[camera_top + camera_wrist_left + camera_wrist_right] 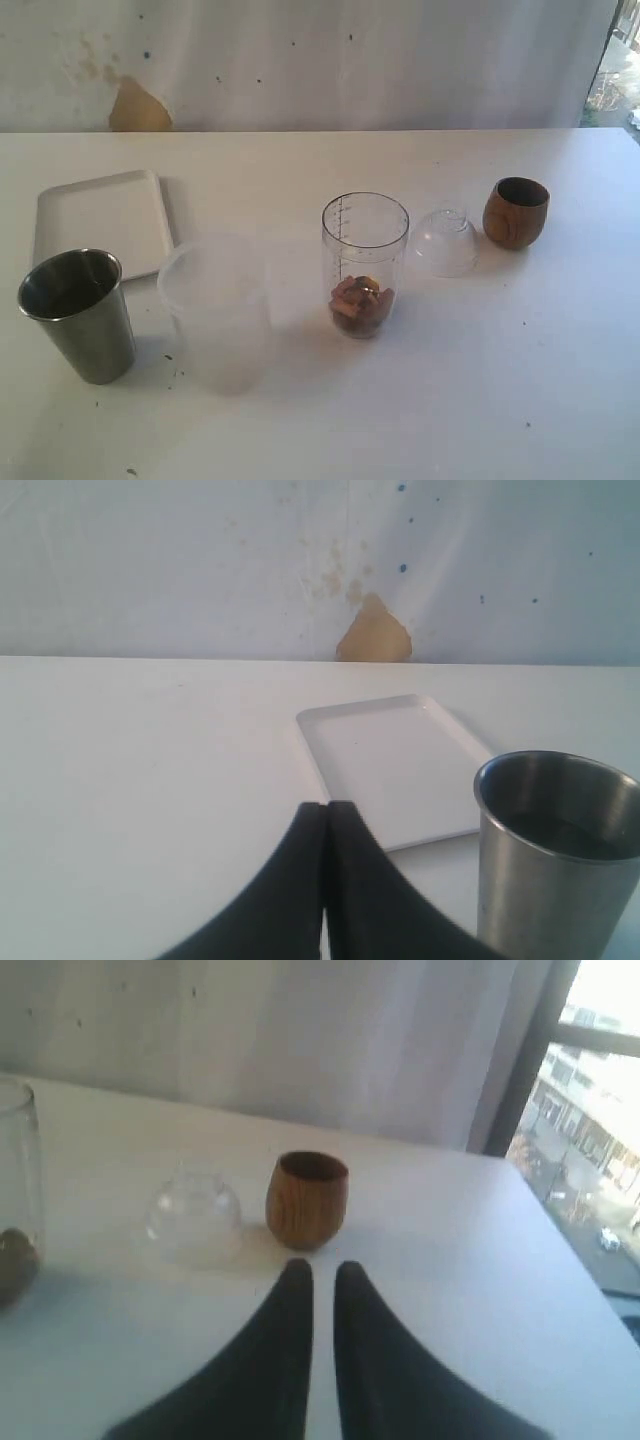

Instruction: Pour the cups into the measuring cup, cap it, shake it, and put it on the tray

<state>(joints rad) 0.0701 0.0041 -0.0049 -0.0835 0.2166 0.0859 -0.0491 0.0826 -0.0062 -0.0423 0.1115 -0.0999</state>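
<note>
Obs.: measuring cup point(365, 262) stands upright near the middle of the desk point(500, 400), uncapped, with brown pieces in its base. Clear dome lid point(445, 242) rests just beside it, rim down; wooden cup point(516, 212) is upright just past the lid. Frosted cup point(215, 312) sits on the measuring cup's other side, steel tumbler point(78, 315) beyond that, and the tray point(100, 215) lies behind the tumbler with nothing on it.

Tools: left tool point(327, 805) is clenched, pads together, grasping nothing; it faces the tray with the tumbler close by. Right tool point(322, 1268) is nearly clenched, only a slit between the pads, also grasping nothing; it points at the wooden cup, short of it.

Step (judgement): contents are already in the measuring cup, so pouring looks at least partly done. Whether tumbler or wooden cup holds anything more, I cannot tell; both interiors read dark.

Next move calls for: either tool must release wide before any grasp. If both cups are spent, the right tool takes the dome lid and seats it squarely on the open rim.
</note>
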